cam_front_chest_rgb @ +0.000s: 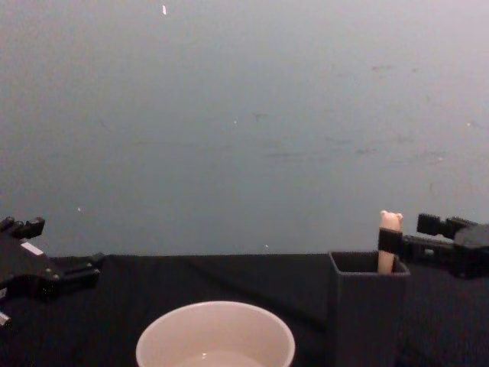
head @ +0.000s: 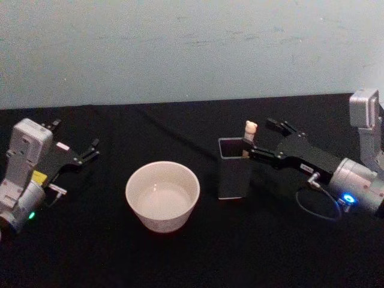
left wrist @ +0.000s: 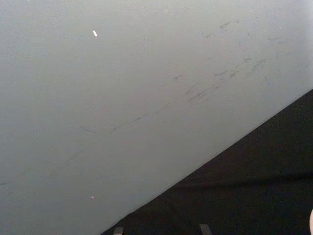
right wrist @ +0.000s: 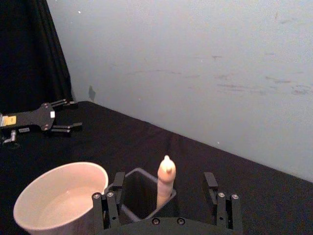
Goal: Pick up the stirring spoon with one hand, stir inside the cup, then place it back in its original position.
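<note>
Bear-head knob and beige handle of the stirring spoon [head: 250, 129] stand upright out of the dark grey holder [head: 235, 175], at its far right corner. The right gripper [head: 258, 138] approaches the handle just above the holder's rim, fingers spread wide. The cream cup [head: 161, 221] sits just left of the holder. The left gripper [head: 91, 150] rests apart at the table's left, its fingers also spread.

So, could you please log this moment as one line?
stage: pre-grasp | right pincer: open, approaching beige bear-knob spoon in dark grey square holder | left pincer: open, parked left | cream round cup: free
</note>
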You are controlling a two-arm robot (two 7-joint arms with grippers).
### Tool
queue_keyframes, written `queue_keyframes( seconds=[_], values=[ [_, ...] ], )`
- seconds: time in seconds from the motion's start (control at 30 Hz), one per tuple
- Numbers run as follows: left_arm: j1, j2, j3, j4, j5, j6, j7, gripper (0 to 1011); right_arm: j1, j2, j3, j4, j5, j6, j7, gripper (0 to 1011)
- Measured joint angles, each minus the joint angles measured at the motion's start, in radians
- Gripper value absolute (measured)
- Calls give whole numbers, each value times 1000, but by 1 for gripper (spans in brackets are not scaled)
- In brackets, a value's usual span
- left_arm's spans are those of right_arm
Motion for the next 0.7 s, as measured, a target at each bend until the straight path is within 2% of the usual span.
queue_keyframes(
  seconds=[0.23, 0.7],
  values=[
    [0, 0, 0, 0, 0, 0, 0, 1001, 57, -39, -21, 66, -29, -1, 24, 1002],
    [0, 0, 0, 0, 0, 0, 0, 1001, 98, -66, -35, 115, -58, -4, 41, 1002]
  ],
)
